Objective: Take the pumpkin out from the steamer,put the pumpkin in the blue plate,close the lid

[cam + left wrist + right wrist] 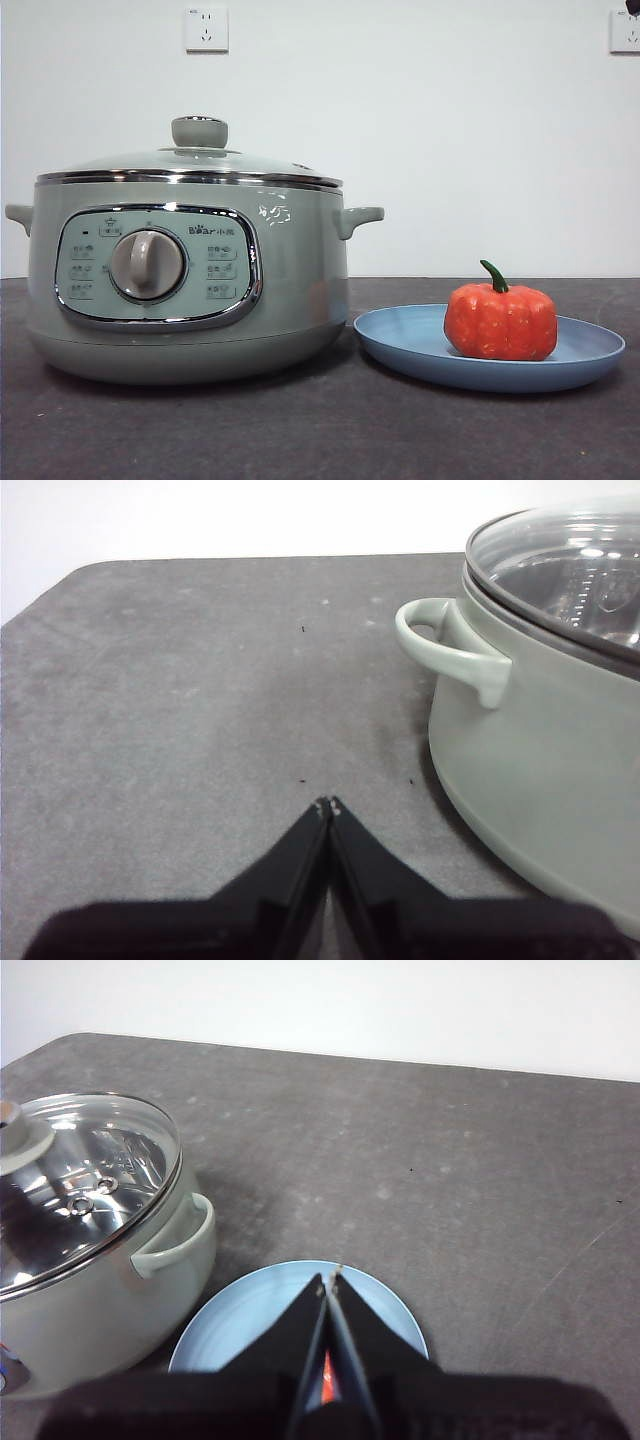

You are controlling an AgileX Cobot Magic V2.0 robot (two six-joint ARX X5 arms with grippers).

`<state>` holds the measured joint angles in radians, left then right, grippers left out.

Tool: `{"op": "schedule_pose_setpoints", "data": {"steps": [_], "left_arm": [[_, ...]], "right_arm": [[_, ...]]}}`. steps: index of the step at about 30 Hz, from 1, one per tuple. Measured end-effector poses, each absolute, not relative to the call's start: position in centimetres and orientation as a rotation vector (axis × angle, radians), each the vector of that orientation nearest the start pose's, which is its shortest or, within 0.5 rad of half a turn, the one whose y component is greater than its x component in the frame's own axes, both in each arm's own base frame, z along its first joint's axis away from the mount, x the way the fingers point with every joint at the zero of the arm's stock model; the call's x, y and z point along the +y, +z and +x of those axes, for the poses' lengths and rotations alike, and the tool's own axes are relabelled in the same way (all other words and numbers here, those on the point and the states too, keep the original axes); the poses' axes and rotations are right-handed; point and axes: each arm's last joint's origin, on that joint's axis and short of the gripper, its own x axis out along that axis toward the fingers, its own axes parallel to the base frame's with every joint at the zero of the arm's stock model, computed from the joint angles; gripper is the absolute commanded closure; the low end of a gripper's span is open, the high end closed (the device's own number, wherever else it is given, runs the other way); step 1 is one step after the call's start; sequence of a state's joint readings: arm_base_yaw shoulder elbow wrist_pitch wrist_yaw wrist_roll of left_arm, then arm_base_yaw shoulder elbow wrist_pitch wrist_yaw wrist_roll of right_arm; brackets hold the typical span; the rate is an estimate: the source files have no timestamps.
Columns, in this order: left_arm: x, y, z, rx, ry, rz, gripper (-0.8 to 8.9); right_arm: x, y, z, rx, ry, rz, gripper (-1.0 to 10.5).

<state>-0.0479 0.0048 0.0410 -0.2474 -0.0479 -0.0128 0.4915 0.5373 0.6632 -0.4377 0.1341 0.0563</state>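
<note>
A white wall [420,130] with two sockets [206,29] stands behind a dark grey table [330,430]. In the front view the steamer [185,280] stands on the left part of the table, its dial [148,265] facing the camera. The lid [195,160] sits closed on the steamer, with the knob [199,131] on top. At about 3 o'clock from the steamer, just beside it, lies the plate [400,345]. The pumpkin [500,321] rests upright on the plate, a little to the right of its middle, green stem up. A small black tip shows at the top right corner; I cannot tell which arm it is.

In the left wrist view the left gripper [329,806] hangs over bare table, its two jaws pressed together and holding nothing. The steamer [540,760] with one handle [445,645] stands beside it, apart from the tips, and the glass lid [570,570] covers it. The pumpkin is not seen here.

In the right wrist view the right gripper [329,1280] hangs above the plate [250,1315], jaws pressed together, empty. A strip of orange pumpkin [327,1378] shows between the jaws, below them on the plate. The steamer [110,1290] stands just beside the plate, with the lid [85,1185] on.
</note>
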Motion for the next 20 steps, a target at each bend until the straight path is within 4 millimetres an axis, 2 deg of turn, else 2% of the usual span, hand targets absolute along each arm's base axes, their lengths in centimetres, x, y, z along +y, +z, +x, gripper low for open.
{"op": "schedule_pose_setpoints", "data": {"steps": [20], "left_arm": [[-0.31,15.34,9.32,0.210,0.003,-0.017,8.17]], "right_arm": [[5.31,29.70,10.75,0.331,0.345,-0.049,9.6]]}}
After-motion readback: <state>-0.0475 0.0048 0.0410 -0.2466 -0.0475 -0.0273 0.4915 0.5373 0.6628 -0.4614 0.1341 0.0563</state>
